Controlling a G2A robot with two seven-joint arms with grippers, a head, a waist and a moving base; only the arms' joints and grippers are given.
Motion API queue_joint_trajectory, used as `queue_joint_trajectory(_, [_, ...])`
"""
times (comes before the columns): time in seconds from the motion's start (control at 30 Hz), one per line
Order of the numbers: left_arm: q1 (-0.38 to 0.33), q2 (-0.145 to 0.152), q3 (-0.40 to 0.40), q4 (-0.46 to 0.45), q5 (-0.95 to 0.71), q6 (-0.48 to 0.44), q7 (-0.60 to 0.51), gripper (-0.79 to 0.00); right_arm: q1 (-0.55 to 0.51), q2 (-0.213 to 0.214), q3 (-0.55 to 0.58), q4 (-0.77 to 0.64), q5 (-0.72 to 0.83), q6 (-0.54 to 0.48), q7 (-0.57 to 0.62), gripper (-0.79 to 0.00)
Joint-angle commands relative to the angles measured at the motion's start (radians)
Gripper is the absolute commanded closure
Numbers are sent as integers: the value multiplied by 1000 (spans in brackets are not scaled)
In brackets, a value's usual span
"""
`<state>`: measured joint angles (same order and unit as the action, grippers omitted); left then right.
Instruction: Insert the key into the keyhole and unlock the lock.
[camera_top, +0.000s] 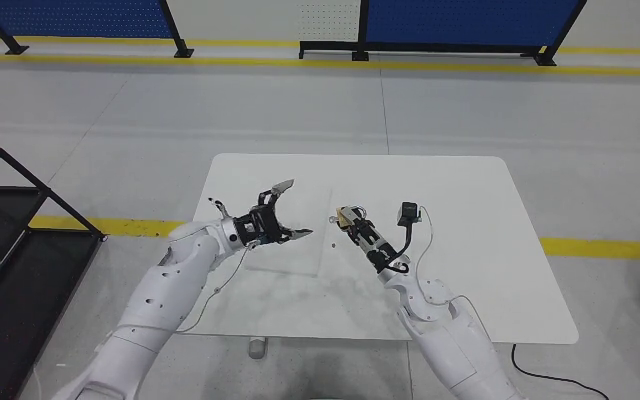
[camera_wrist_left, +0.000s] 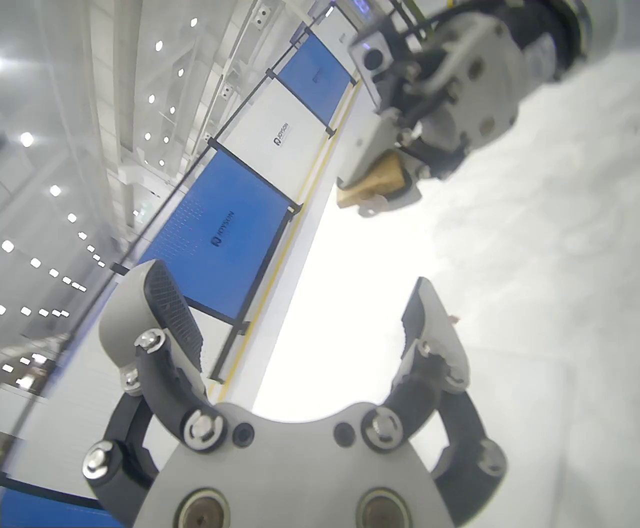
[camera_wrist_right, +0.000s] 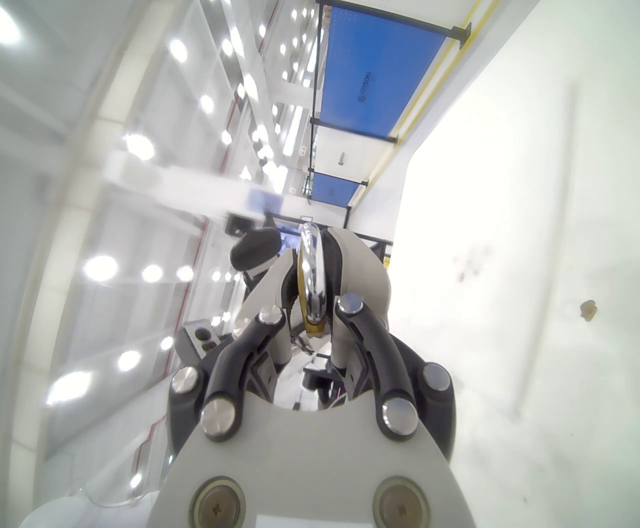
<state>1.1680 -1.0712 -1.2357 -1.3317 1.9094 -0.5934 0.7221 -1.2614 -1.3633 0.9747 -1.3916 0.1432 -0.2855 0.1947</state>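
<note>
Above the surface (camera_top: 480, 280) middle, the right pincer (camera_top: 350, 218) is clamped on the brass lock (camera_wrist_left: 372, 182). The left pincer (camera_top: 296, 210), fingers spread apart, faces it nearby.

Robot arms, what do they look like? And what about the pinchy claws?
The left arm and right arm wear smooth white shells. A black cable loops at the right wrist. The left gripper and right gripper each have a pale grey base plate, curved black links, shiny round screws and two grey fingers with black ribbed pads.
</note>
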Motion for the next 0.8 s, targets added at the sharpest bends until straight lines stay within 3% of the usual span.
queue_joint_trajectory(0.0, [-24, -2, -1, 27, -94, -110, -52, -785, 0, 0, 0, 0, 0, 0, 0, 0])
queue_joint_trajectory(0.1, [-63, -8, 2, 81, -247, -277, -132, -785, 0, 0, 0, 0, 0, 0, 0, 0])
queue_joint_trajectory(0.23, [-114, -20, 13, 153, -446, -419, -251, -785, 0, 0, 0, 0, 0, 0, 0, 0])
queue_joint_trajectory(0.43, [-137, -21, 132, 214, -844, -419, -469, -785, 0, 0, 0, 0, 0, 0, 0, 0])
queue_joint_trajectory(0.67, [-177, 18, 243, 218, -1436, -419, -896, -785, 0, 0, 0, 0, 0, 0, 0, 0])
queue_joint_trajectory(0.7, [-187, 25, 246, 219, -1483, -419, -957, -785, 0, 0, 0, 0, 0, 0, 0, 0])
queue_joint_trajectory(0.77, [-187, 25, 246, 219, -1483, -419, -957, -785, 0, 0, 0, 0, 0, 0, 0, 0])
